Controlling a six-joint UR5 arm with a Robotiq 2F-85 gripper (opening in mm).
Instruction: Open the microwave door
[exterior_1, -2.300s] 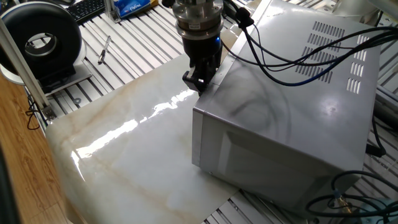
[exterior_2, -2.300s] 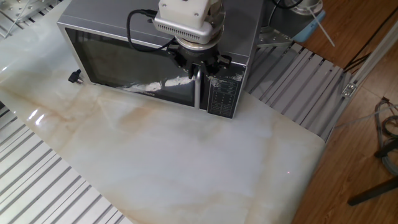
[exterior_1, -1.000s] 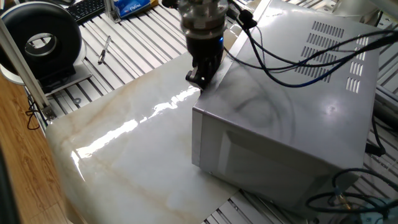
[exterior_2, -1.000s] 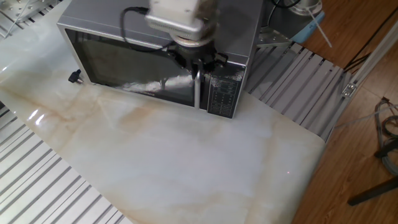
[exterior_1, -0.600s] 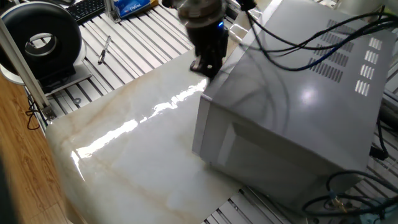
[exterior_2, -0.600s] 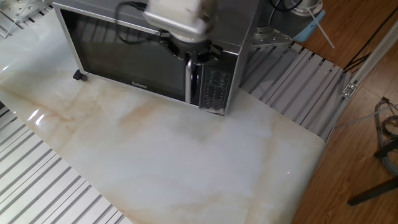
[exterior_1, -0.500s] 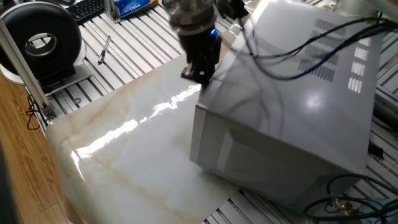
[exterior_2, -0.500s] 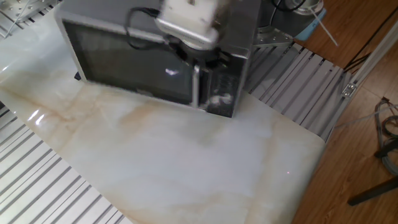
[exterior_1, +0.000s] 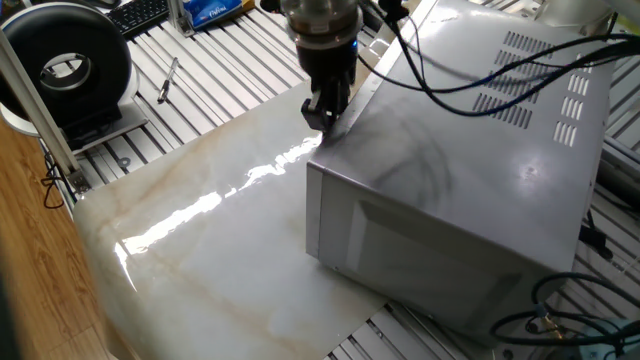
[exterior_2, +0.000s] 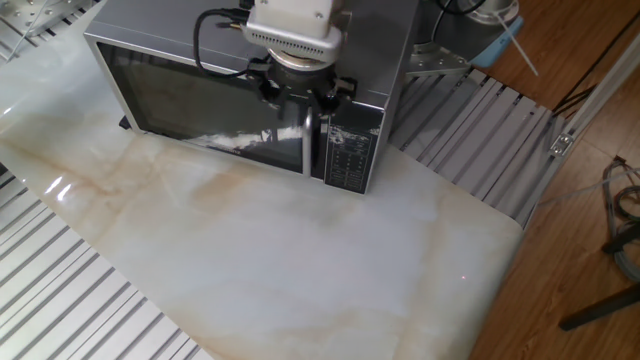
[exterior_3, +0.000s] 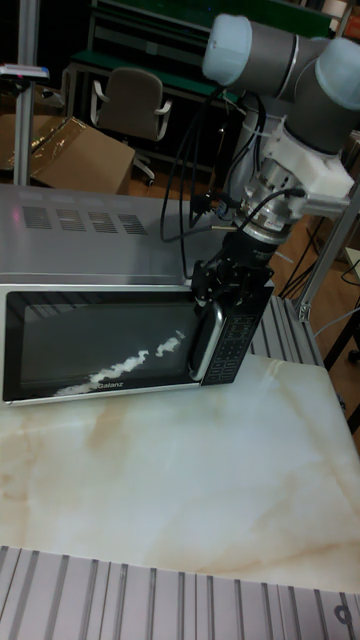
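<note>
Microwave (exterior_1: 470, 190) sitting on marble-look tabletop (exterior_2: 300, 270), microwave door (exterior_3: 100, 343) facing the open slab and looking shut flush against the casing, keypad panel (exterior_3: 232, 348) just right of it. Gripper (exterior_3: 222, 290) down at the door's vertical handle (exterior_3: 208, 345), dark fingers (exterior_2: 322, 100) at the handle top; cannot tell whether clamped on it or just touching. Cables (exterior_1: 480, 85) draped over the microwave's top.

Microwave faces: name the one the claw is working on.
The front face: the microwave door with its dark window, where the claw is at the top of the vertical handle. The top and side wall are windowless grey metal.
</note>
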